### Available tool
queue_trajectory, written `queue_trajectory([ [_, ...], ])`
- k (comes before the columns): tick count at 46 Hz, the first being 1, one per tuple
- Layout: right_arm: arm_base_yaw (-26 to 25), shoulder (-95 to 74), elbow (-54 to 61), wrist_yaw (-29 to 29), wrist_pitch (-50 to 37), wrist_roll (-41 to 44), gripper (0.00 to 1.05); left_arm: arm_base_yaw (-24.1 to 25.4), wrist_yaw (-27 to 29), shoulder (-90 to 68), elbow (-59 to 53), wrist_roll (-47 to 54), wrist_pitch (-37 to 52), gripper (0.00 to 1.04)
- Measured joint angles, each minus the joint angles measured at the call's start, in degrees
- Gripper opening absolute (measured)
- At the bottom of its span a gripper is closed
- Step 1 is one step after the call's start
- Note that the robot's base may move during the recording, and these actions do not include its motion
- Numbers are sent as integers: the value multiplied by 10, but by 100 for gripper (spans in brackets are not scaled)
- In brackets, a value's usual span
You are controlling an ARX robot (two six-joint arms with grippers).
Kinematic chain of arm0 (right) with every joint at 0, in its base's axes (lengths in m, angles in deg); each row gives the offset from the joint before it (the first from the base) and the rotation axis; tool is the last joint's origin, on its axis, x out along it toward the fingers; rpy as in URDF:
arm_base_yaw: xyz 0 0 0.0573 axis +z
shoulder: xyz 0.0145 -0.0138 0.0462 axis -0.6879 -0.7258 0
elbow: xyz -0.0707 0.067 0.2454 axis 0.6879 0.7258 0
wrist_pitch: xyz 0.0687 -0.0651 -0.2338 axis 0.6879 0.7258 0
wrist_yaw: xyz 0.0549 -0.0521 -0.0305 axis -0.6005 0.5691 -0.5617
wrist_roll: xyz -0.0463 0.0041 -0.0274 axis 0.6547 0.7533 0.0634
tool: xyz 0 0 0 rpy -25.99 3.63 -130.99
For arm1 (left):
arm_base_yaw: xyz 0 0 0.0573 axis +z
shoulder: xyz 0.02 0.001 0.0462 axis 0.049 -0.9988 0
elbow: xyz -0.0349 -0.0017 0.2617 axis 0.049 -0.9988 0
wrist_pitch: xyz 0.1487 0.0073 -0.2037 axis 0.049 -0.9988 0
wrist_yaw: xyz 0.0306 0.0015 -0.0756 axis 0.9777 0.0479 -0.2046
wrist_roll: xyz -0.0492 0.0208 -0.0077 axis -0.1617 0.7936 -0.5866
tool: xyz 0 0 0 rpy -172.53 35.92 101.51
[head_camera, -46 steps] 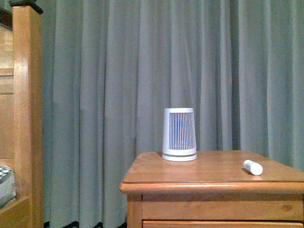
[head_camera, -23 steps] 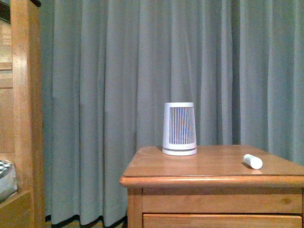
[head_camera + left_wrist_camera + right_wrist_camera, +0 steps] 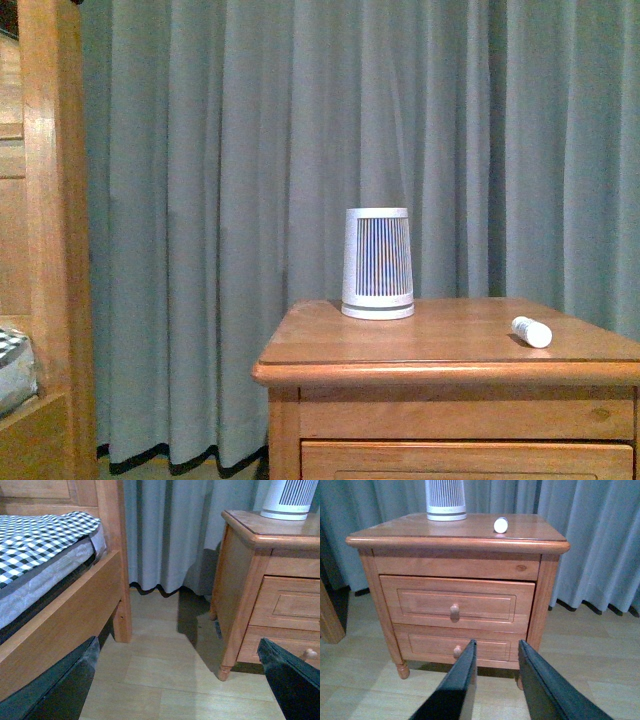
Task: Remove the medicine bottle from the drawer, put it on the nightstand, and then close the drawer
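The curtain (image 3: 300,150) is the biggest thing; it hangs behind all the furniture, grey-blue, down to the floor. At 9 o'clock in the front view stands the bed frame post (image 3: 55,230), and the left wrist view shows a mattress with checked bedding (image 3: 40,535) beside it.

The nightstand (image 3: 455,542) stands on the pale wooden floor (image 3: 580,645), with its top at 5 o'clock in the front view. The drawer (image 3: 455,605) is shut, its front flush with the frame. The lower drawer (image 3: 457,646) is under it.

On the top, toward 12 o'clock in the right wrist view, stands the ribbed canister (image 3: 378,263), upright. The medicine bottle (image 3: 531,331) lies on its side on the nightstand top, toward 3 o'clock from the canister and well apart from it.

The right gripper (image 3: 495,652) is in front of the lower drawer with its fingers spread and nothing between them. The left gripper (image 3: 180,655) is also spread wide, empty, above the floor between bed and nightstand.
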Motion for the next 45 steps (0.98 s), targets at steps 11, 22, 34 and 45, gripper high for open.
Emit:
queue_trajectory([
  [11, 0, 0, 0, 0, 0, 0, 76, 0, 0, 0, 0, 0, 0, 98],
  [22, 0, 0, 0, 0, 0, 0, 98, 0, 0, 0, 0, 0, 0, 98],
  [34, 0, 0, 0, 0, 0, 0, 98, 0, 0, 0, 0, 0, 0, 98],
  [45, 0, 0, 0, 0, 0, 0, 98, 0, 0, 0, 0, 0, 0, 98],
])
